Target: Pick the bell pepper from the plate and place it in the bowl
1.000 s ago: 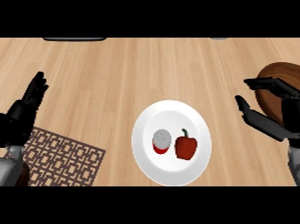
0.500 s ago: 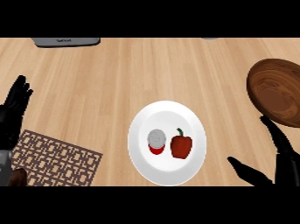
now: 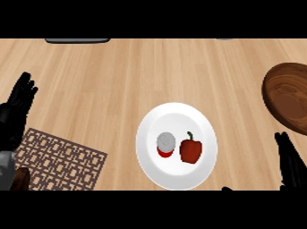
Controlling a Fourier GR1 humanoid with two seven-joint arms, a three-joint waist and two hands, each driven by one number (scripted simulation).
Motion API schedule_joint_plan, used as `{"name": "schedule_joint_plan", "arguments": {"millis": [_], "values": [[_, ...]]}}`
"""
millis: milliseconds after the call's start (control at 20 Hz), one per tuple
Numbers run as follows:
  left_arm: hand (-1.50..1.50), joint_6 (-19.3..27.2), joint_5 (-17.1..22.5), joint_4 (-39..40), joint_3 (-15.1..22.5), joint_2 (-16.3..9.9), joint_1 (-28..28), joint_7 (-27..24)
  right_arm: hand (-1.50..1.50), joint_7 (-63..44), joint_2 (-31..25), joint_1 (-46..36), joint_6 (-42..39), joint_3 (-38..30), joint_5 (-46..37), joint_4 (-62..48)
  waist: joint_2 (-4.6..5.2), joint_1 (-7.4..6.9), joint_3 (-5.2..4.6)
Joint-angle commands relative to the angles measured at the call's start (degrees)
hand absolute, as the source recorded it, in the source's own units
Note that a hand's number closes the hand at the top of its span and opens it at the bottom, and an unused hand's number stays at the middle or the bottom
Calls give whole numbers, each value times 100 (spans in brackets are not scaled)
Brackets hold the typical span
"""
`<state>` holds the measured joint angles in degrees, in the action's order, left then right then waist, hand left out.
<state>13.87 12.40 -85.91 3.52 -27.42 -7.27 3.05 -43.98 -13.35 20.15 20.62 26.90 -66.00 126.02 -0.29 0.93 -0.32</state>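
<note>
tabletop (image 3: 116,76): light wood with grain running up and down the view, carrying everything named below.
bell pepper (image 3: 190,150): red, with a dark green stem pointing up the view; it lies on the right half of the plate, held by neither hand.
plate (image 3: 176,114): white and round, near the middle of the view; all places below are given from it.
can (image 3: 165,143): a small round thing with a grey top and red side, on the plate, just left of the bell pepper.
bowl (image 3: 300,100): dark brown wood, up and to the right of the plate, apart from it, cut by the view's right edge; nothing shows inside it.
right hand (image 3: 292,166): black, right of the plate at the lower edge, below the bowl; fingers straight and pointing up the view, holding nothing.
left hand (image 3: 10,114): black, well left of the plate by the view's left edge; fingers straight and raised, at rest, holding nothing.
mat (image 3: 60,159): brown with a pale lattice pattern, lower left of the plate, beside the left hand.
grey objects (image 3: 78,40): flat shapes far above the plate at the tabletop's back edge, too cut off to tell.
</note>
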Motion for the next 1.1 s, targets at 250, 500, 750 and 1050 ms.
{"name": "schedule_joint_plan", "arguments": {"millis": [250,500,750,1050], "values": [[0,-141,-25,-99,35,88,114,-7,-150,-1923,707,-1248,-3469,541,-521,606,49,-183,7],[0,73,-185,-206,139,188,-294,396,-150,-2213,1294,-2081,-4482,-154,232,-315,82,-187,22],[0,-21,-156,-292,100,164,-213,449,-150,-2613,1328,-2778,-5007,-573,1135,-854,56,-218,24],[0,-18,-342,91,124,299,-142,92,-150,-2599,1332,-2960,-5132,-806,1889,-1916,68,-158,23]]}}
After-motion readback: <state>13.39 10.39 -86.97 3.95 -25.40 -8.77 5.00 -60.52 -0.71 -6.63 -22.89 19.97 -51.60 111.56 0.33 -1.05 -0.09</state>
